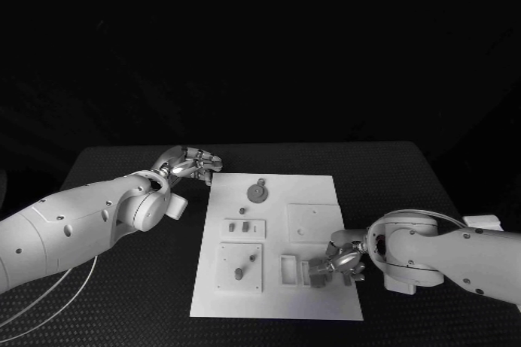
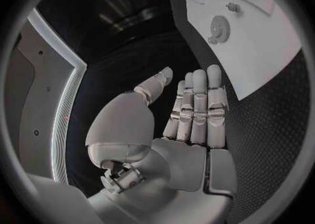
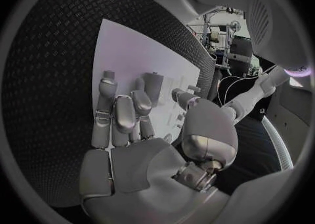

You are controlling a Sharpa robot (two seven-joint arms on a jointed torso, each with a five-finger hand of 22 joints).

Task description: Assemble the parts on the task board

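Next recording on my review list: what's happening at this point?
A robot is assembling small parts on a white task board. Its right hand is down over the board's near right area, fingers at a small part; whether it grips it is unclear. The left hand hangs off the board's far left corner, open and holding nothing. A gear-like part lies at the board's far end.

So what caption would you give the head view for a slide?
Right hand reaches over the white task board's near end while the left hand waits at its far corner.
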